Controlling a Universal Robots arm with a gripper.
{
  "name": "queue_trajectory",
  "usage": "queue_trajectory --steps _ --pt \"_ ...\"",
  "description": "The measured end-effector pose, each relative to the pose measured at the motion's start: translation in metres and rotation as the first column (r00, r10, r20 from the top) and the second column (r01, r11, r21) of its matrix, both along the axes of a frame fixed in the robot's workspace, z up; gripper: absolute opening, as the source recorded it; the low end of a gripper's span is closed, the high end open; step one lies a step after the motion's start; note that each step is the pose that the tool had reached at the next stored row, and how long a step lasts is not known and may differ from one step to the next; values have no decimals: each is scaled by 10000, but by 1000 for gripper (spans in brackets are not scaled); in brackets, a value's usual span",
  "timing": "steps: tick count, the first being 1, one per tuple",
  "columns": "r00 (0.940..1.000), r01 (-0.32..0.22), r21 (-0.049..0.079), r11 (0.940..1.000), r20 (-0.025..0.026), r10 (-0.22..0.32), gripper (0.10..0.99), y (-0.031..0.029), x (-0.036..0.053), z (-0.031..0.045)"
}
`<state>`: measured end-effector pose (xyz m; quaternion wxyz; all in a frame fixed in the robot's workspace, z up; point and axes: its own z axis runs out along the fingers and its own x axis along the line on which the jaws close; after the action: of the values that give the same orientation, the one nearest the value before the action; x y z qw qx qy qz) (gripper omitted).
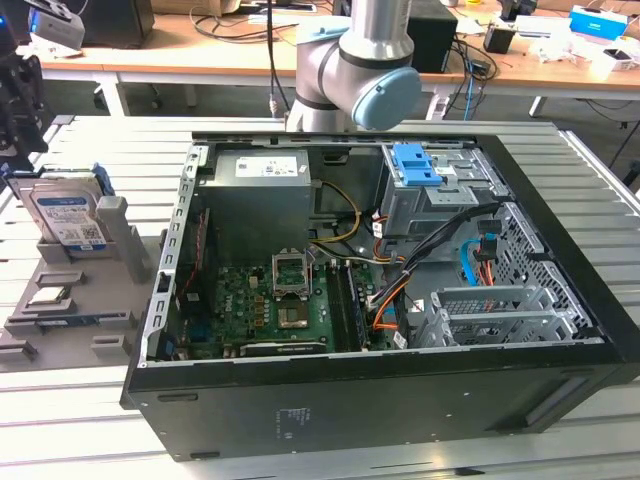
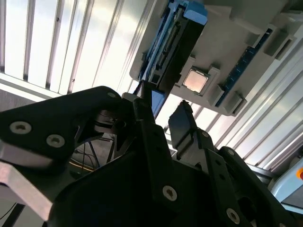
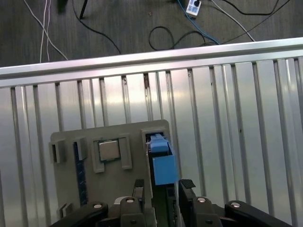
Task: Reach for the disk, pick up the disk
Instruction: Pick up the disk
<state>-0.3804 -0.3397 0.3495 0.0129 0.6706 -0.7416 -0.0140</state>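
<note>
The disk (image 1: 68, 215) stands on edge in the grey slotted stand (image 1: 112, 240) at the exterior view's left, its silver face and white-and-blue label showing. In the first wrist view I look down on its blue carrier edge (image 3: 164, 166). My gripper (image 3: 163, 185) is open just above it, one dark finger on each side of the disk's edge and neither touching it. The second wrist view has the two fingertips (image 2: 142, 101) apart, with the disk (image 2: 176, 45) beyond them. In the exterior view the gripper (image 1: 18, 150) hangs above the disk at the far left edge.
The stand also carries a square processor chip (image 3: 109, 150) and a blue memory strip (image 3: 80, 175). An open black computer case (image 1: 400, 400) stands in the middle of the slatted metal table (image 1: 80, 440), with a blue latch piece (image 1: 415, 165) inside. Cables lie on the floor (image 3: 165, 33).
</note>
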Motion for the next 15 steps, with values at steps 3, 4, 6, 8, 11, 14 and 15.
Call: queue_trajectory --steps 3,4,6,8,11,14,15 --pt "9997 -251 -1 9997 -2 251 424 14 -13 -50" --pt "9995 -325 -1 9995 -2 325 424 14 -17 -59" --pt "9987 -511 -1 9987 -1 511 424 14 -21 -91" --pt "9980 -639 -1 9980 -2 639 424 18 -23 -123" --pt "9971 -761 -1 9971 -1 761 424 35 -23 -188" --pt "9964 -846 0 9964 0 846 424 38 -25 -270" --pt "9962 -872 -1 9962 -2 872 424 38 -25 -291"
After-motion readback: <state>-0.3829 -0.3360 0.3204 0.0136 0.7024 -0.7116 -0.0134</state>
